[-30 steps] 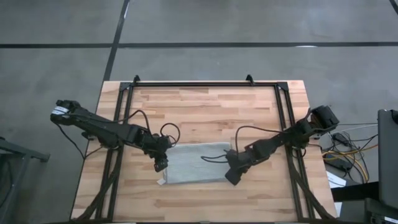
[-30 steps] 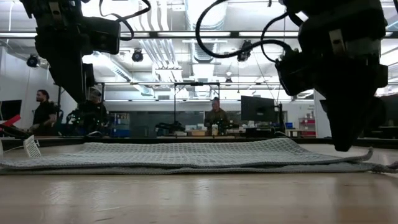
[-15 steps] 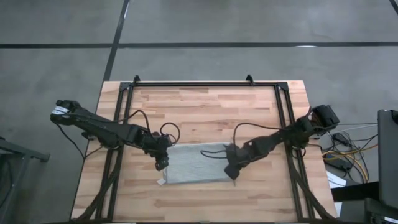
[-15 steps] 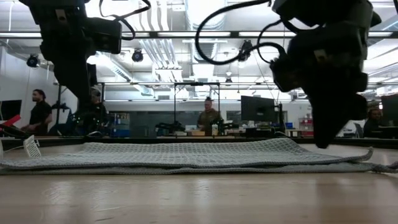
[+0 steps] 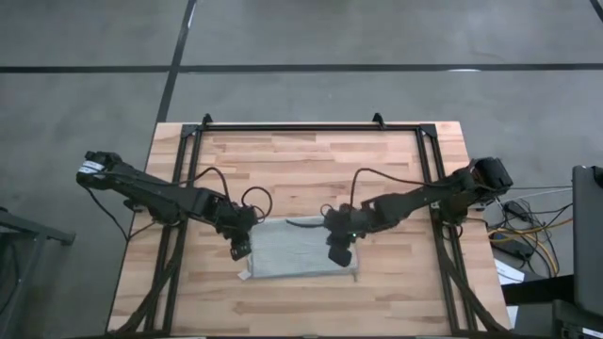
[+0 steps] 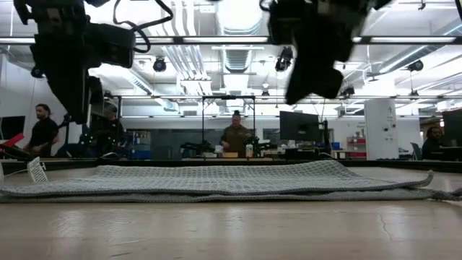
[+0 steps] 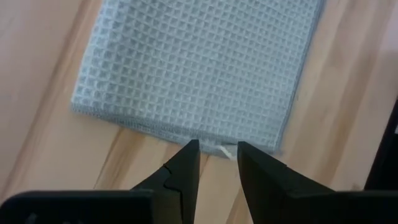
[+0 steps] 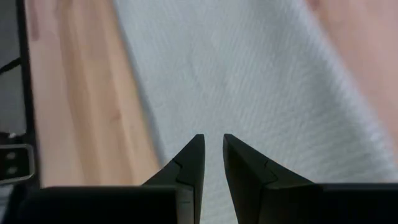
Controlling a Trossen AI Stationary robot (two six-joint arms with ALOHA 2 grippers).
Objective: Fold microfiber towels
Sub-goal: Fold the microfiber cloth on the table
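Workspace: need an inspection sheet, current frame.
Surface: wooden tabletop, bare planks inside a black frame.
Job's things: towel flat, folded double, white tag at its left end.
Clutter: nothing seen.
Grippers: left pincer above the towel's left edge, fingers apart, empty; right pincer raised over the towel's right part, narrow gap, empty.
Cables: black loops along both arms, clear of the towel.
Surroundings: grey floor; people at desks far behind.
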